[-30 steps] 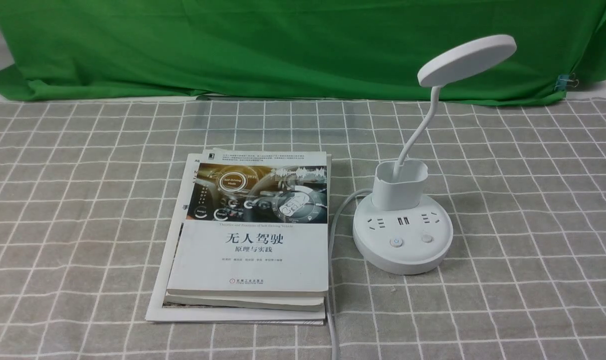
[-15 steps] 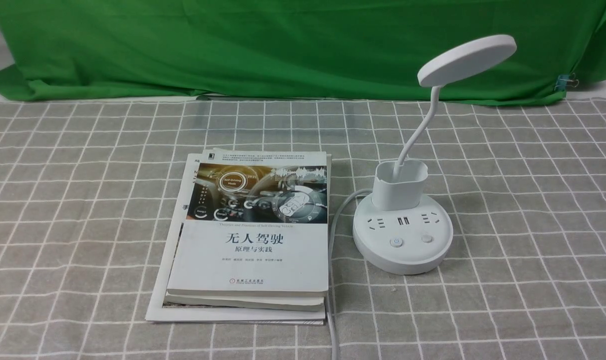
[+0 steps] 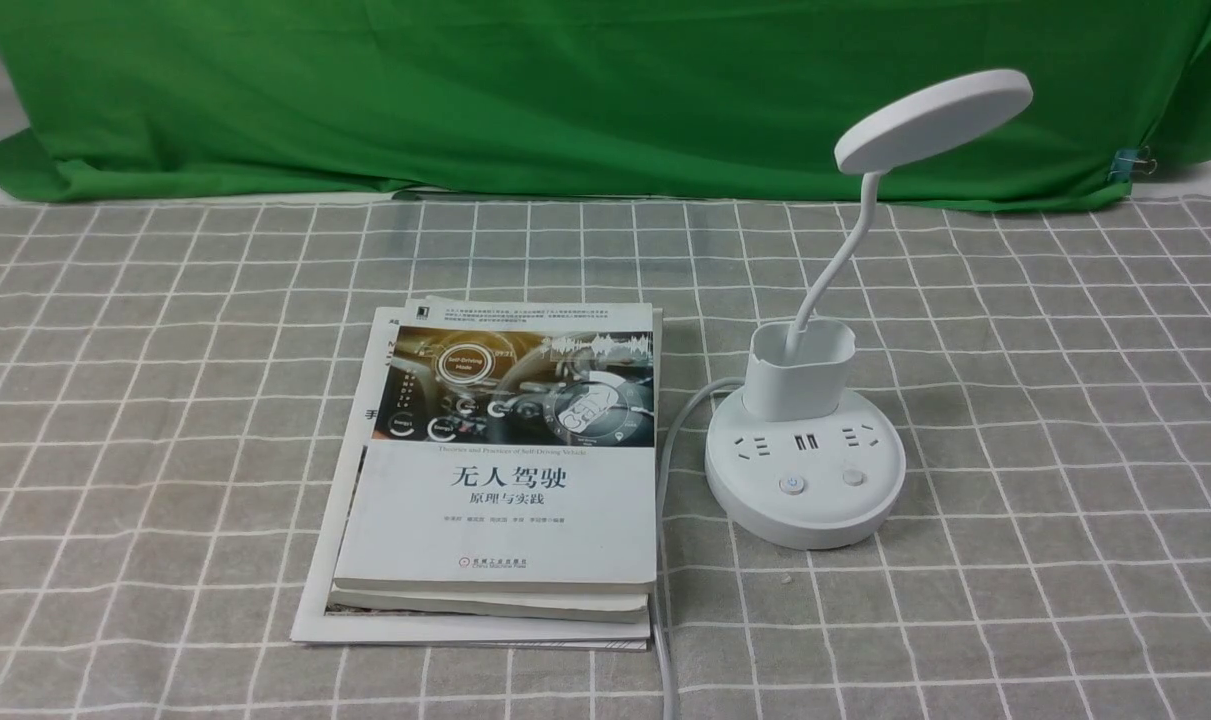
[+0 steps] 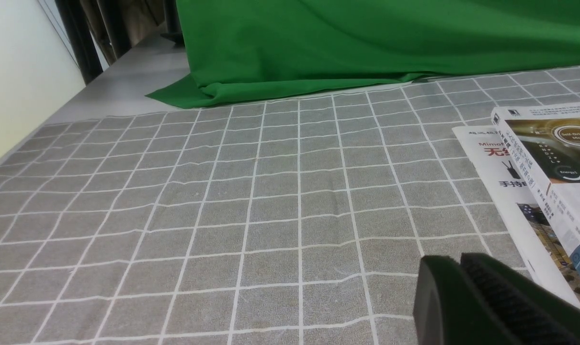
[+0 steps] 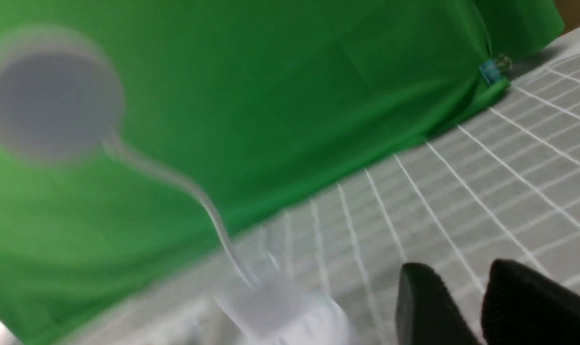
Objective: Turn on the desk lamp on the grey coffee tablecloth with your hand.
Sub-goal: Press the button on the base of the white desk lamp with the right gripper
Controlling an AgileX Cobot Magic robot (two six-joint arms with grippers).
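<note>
Two adjacent buttons on the desk lamp: the wrong one may be pressed by the right gripper, seemingly parted though blurred.

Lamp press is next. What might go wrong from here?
The power button and the plain button sit close on the desk lamp base; the right hand might hit the wrong one.
The lamp head overhangs toward the right; an approach from there may knock it.
The right wrist view is blurred, so aiming may suffer.
</note>
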